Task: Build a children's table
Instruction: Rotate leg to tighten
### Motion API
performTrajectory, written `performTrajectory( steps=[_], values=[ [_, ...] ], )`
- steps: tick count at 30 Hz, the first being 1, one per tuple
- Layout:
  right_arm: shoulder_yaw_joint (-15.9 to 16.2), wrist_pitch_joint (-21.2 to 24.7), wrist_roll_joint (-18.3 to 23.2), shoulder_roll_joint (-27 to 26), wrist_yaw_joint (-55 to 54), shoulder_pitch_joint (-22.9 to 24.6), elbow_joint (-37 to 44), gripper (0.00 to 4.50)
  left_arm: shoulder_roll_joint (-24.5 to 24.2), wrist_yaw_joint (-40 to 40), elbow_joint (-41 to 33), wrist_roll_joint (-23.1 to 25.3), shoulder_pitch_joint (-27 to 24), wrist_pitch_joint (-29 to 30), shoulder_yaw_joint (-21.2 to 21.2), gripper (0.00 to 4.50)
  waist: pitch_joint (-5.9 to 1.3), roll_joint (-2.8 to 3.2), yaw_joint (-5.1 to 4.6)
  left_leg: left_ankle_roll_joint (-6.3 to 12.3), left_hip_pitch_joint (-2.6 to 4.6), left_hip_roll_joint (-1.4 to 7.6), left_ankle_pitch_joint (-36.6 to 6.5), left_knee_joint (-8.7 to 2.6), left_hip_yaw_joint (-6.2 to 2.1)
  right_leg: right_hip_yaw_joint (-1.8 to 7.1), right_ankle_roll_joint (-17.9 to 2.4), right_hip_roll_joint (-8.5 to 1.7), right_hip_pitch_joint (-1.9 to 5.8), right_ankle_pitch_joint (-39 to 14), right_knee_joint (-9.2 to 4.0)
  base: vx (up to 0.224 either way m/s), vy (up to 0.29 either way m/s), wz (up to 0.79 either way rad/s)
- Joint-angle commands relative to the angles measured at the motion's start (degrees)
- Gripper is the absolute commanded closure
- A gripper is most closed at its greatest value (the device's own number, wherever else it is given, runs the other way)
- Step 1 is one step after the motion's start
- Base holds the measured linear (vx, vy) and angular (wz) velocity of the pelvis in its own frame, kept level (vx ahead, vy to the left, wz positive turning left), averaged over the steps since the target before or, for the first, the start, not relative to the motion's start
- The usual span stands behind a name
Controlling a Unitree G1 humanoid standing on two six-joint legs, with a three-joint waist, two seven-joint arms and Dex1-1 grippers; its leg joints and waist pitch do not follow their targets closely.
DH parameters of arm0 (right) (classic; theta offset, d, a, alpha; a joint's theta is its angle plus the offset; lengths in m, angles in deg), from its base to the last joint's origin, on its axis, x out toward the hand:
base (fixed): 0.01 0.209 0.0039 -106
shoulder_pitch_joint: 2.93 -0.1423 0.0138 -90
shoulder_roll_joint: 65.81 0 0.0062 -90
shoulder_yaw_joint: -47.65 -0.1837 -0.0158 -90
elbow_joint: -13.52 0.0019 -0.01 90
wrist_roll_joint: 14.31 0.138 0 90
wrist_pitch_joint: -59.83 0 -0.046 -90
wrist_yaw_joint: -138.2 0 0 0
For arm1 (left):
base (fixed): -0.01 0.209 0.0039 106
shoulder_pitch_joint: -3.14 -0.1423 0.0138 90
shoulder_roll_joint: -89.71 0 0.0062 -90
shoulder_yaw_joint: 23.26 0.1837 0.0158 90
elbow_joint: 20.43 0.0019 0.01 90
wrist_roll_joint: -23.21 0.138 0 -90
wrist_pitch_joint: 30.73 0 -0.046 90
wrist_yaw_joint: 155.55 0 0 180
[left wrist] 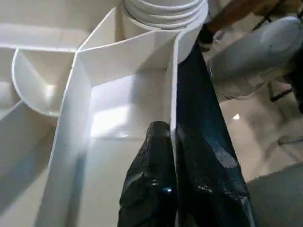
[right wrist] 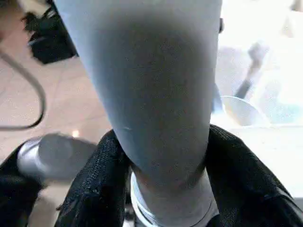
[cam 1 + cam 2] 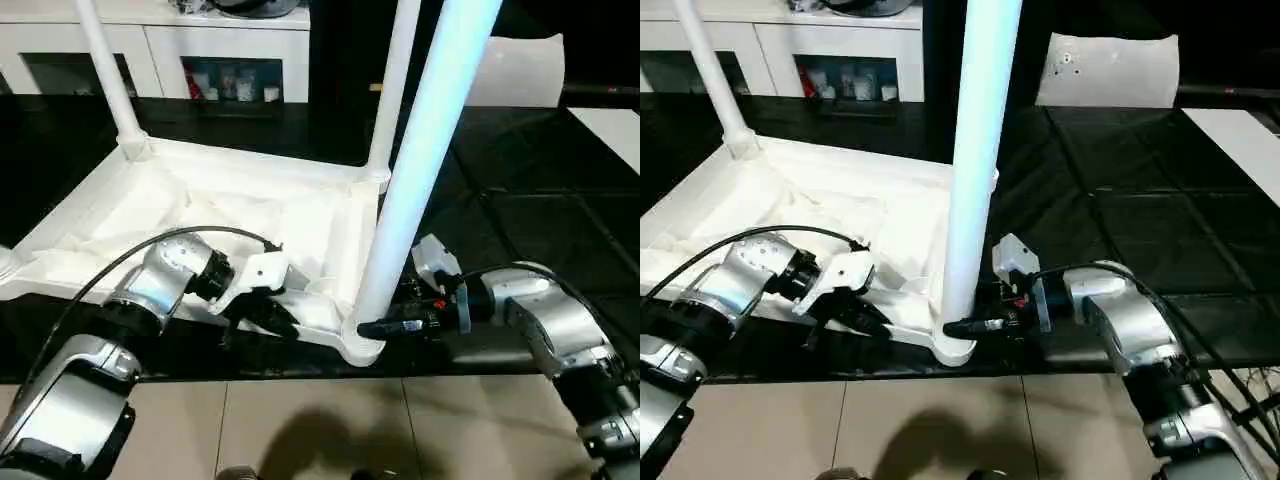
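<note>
The children's table lies upside down on the black surface, its ribbed underside [image 3: 250, 215] facing up. Three white legs stand in its corner sockets: far left [image 3: 105, 70], far right [image 3: 395, 80] and near right [image 3: 420, 170]. My left gripper [image 3: 275, 318] is at the near edge, shut on the thin rim wall [image 1: 173, 85], one finger on each side. My right gripper [image 3: 385, 327] reaches in from the right at the base of the near right leg [image 2: 156, 94]. Its black fingers [image 2: 94, 184] press on both sides of the leg, just above the threaded end in the socket.
A white cabinet with glass doors [image 3: 230, 50] stands at the back. A flat white panel [image 3: 1110, 70] leans at the back right, and another white edge [image 3: 610, 125] shows at the far right. Tiled floor [image 3: 300, 420] runs along the black surface's near edge.
</note>
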Motion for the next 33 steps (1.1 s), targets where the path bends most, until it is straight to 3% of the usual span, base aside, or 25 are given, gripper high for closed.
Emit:
performTrajectory(
  steps=[1,2,3,5,6,8,9,13,18,20,22,26,28,30,31,33],
  values=[
    [0.6,1.1,-0.1,-3.2,-5.9,1.6,0.9,2.51,1.8,-6.7,0.8,-0.3,1.9,3.9,-3.0,4.50,-3.76,-0.31,0.02,4.26,-0.45,1.78,-4.7,-3.80,0.20,3.19,-4.4,-5.09,3.67,-24.5,-4.67,0.000,0.000,0.00],
    [0.4,0.8,-1.2,-4.2,-8.8,2.0,0.6,2.51,2.5,-7.7,0.6,-0.8,2.1,5.0,-3.6,4.50,-3.69,-0.18,-0.01,3.73,-0.37,1.69,-5.1,-3.85,0.17,3.08,-3.9,-5.20,3.58,-26.2,-4.93,0.000,0.000,0.00],
    [0.0,1.1,-2.2,-6.2,-13.2,2.6,0.1,2.51,3.4,-9.0,0.2,-1.3,2.2,6.3,-4.2,4.50,-3.59,-0.43,-0.33,3.01,-0.65,1.52,-5.3,-3.98,0.08,2.93,-2.9,-5.17,3.74,-27.6,-5.09,0.000,0.000,0.00],
    [-0.6,2.1,-3.3,-9.4,-19.4,3.3,-0.5,2.52,4.9,-11.3,-0.1,-1.9,2.5,8.0,-5.1,4.50,-3.51,-0.18,-0.94,2.20,-0.46,1.16,-6.5,-3.96,-0.06,2.53,-1.5,-5.16,3.60,-30.4,-5.73,0.000,0.000,0.00],
    [-1.6,3.3,-3.3,-12.1,-23.6,3.5,-1.2,2.53,6.4,-13.7,-0.1,-2.2,3.0,9.4,-5.8,4.50,-3.53,-0.32,-1.51,2.12,-0.80,1.16,-6.7,-4.01,-0.23,2.32,-0.9,-5.11,3.94,-30.9,-5.83,0.000,0.000,0.00],
    [-2.8,4.2,-3.6,-16.4,-29.4,3.6,-2.0,2.53,8.9,-18.2,0.0,-2.7,3.7,11.9,-7.1,4.50,-3.43,0.15,-1.99,2.15,-0.42,1.03,-7.5,-3.91,-0.24,2.19,-1.0,-5.03,3.53,-31.3,-6.18,0.000,0.000,0.00],
    [-3.6,4.9,-4.1,-19.5,-34.0,3.1,-3.2,2.53,10.8,-21.1,-0.1,-3.0,4.2,13.4,-7.8,4.50,-3.46,-0.11,-2.43,1.92,-0.29,1.00,-7.9,-3.81,-0.12,2.19,-1.2,-5.03,3.36,-31.6,-6.31,0.000,0.000,0.00],
    [-5.7,4.2,-7.2,-29.2,-49.6,-0.4,-8.8,2.53,17.1,-34.0,1.0,-3.2,6.5,17.2,-11.3,4.50,-3.39,0.17,-3.27,2.17,-0.08,0.67,-9.3,-3.63,-0.25,1.63,-0.5,-4.95,3.25,-33.6,-6.98,0.000,0.000,0.00],
    [-7.9,2.2,-8.4,-34.2,-58.3,-3.9,-12.3,2.53,20.2,-38.7,0.9,-2.3,6.8,17.1,-11.5,4.50,-3.75,0.02,-3.46,3.18,-0.24,1.01,-8.0,-3.91,-0.34,2.12,-1.8,-5.09,3.48,-29.1,-6.43,0.000,0.000,0.00],
    [-8.5,0.8,-9.1,-34.6,-58.4,-3.7,-11.4,2.53,20.4,-37.8,-0.1,-1.8,6.1,17.2,-11.0,4.50,-3.96,-0.07,-3.33,3.98,-0.44,1.35,-6.4,-4.07,-0.31,2.68,-3.4,-5.14,3.62,-24.7,-5.58,0.000,0.000,0.00],
    [-8.7,0.0,-9.4,-34.4,-57.7,-3.3,-10.6,1.84,20.1,-36.8,-0.7,-1.4,5.5,17.4,-10.4,4.50,-4.05,-0.10,-3.04,4.61,-0.60,1.43,-4.7,-4.08,-0.21,3.11,-5.2,-5.25,3.73,-20.7,-4.75,0.000,0.000,0.00],
    [-10.6,-0.5,-7.2,-30.1,-52.7,0.6,-5.4,1.54,16.3,-31.0,-2.9,0.0,2.7,15.4,-7.6,4.50,-4.20,-0.14,-2.39,5.36,-0.62,1.48,-3.2,-4.06,-0.05,3.46,-5.8,-5.41,4.00,-19.1,-4.31,0.000,0.000,0.00],
    [-10.5,-0.7,-6.7,-28.9,-51.4,1.3,-4.3,1.41,15.5,-29.8,-3.1,0.2,2.3,14.9,-7.2,4.50,-4.38,-0.10,-2.31,6.51,-0.99,1.72,-1.1,-4.08,-0.19,3.59,-6.6,-5.27,4.23,-14.1,-3.57,0.000,0.000,0.00],
    [-9.8,-0.2,-5.5,-25.1,-46.7,3.2,-1.0,1.30,13.5,-26.4,-2.9,0.5,1.7,12.9,-6.4,4.50,-4.41,0.01,-2.40,6.77,-0.91,1.71,-0.6,-4.01,-0.17,3.56,-7.7,-5.18,4.20,-12.2,-3.43,0.000,0.000,0.00],
    [-9.6,0.4,-4.8,-21.5,-41.7,4.6,1.7,1.14,11.5,-22.2,-3.1,0.6,1.0,9.9,-5.6,4.50,-4.12,0.02,-2.24,7.10,-0.92,1.64,-1.2,-4.08,-0.16,3.52,-7.8,-5.11,4.26,-12.7,-3.72,0.000,0.000,0.00],
    [-9.6,0.5,-4.5,-19.4,-38.8,5.2,2.8,0.93,10.4,-19.4,-3.2,0.3,0.6,7.7,-5.1,4.50,-4.08,-0.01,-2.20,7.40,-0.95,1.71,-2.4,-4.09,-0.12,3.60,-7.4,-5.27,4.32,-13.7,-3.79,0.000,0.000,0.00]
  ],
)
